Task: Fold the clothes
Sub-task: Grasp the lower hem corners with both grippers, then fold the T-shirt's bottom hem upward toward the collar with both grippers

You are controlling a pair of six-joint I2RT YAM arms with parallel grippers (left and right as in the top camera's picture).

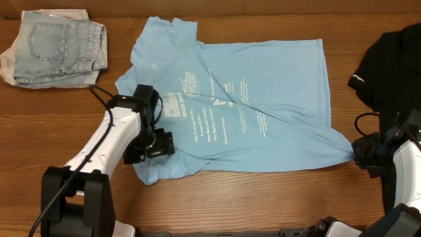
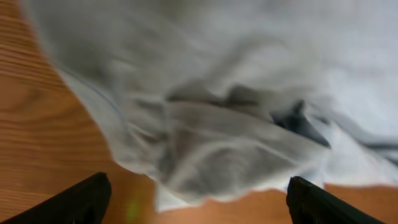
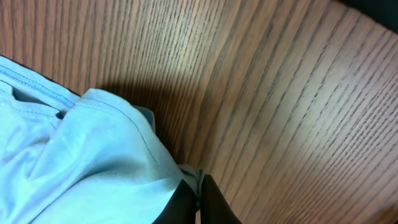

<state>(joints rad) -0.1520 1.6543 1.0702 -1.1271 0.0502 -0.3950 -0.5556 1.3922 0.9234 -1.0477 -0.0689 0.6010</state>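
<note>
A brown wood-grain bench (image 1: pixel 66 112) carries three lots of clothing. In the middle a sky-blue T-shirt (image 1: pixel 276 85) lies spread out and creased, collar towards nine o'clock, one corner drawn to a point at four o'clock. At ten o'clock sit folded denim shorts (image 1: pixel 59 46), pocket up, on a pale cloth (image 1: pixel 8 62). At two o'clock a black T-shirt (image 1: pixel 395 66) lies bunched.

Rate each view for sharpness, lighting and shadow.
Overhead: sharp and evenly lit, the sky-blue T-shirt true in colour. Left wrist: blurred throughout, the fabric washed out to grey-white. Right wrist: crisp, with the hem stitching and the wood grain of the table clear, and a dark shadow beside the fabric.
</note>
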